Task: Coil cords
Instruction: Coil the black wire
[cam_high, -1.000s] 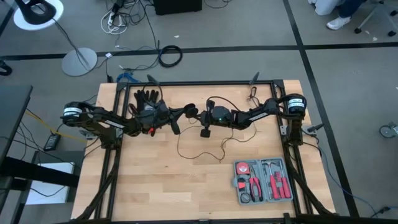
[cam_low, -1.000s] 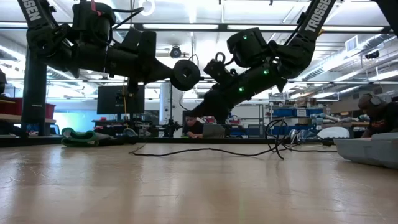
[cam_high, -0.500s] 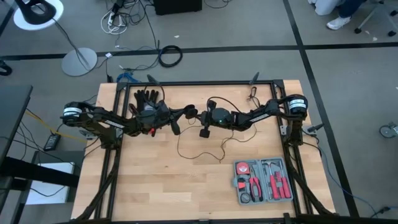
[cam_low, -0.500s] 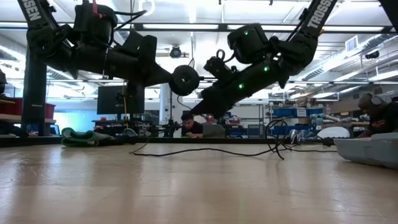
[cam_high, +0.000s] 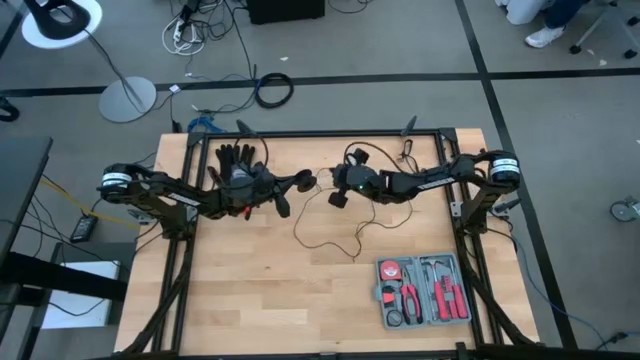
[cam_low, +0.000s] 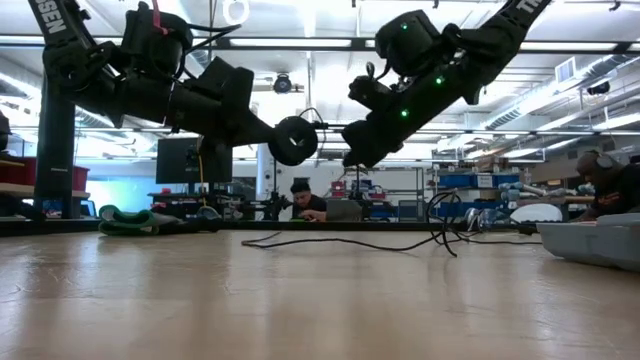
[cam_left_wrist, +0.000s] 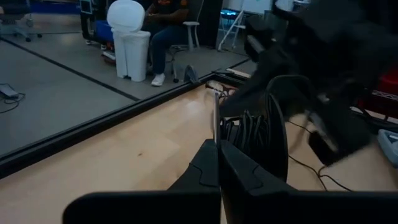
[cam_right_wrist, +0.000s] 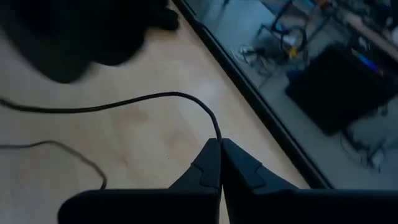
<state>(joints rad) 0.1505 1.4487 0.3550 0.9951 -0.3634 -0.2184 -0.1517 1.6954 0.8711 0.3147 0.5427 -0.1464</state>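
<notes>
The cord is a thin black wire; its slack part lies in loose bends on the table's middle and shows in the low view. Its round black disc hangs in the air at my left gripper, which is shut. In the left wrist view the disc stands edge-on with several turns of wire beside it. My right gripper is shut on the wire just to the right of the disc, above the table. My left gripper is shut with the disc's thin rim pinched between its fingertips. The fingers reach in from the table's left, slanting down. The disc is lifted clear. My right gripper pinches a single strand of the wire between its two fingertips. It reaches in from the table's right, slanting down. From the fingers the wire arcs away over the table, slack, and a short span runs to the disc.
A black glove lies at the table's far left, under my left arm. A grey tray of hand tools sits at the near right. Loops of the cord stand up at the right in the low view. People sit in the room behind.
My right gripper has risen and gone toward the table's far edge and a little right, still shut on the wire. The slack wire on the table has been drawn toward the right. My left gripper and the disc have stayed about where they were.
</notes>
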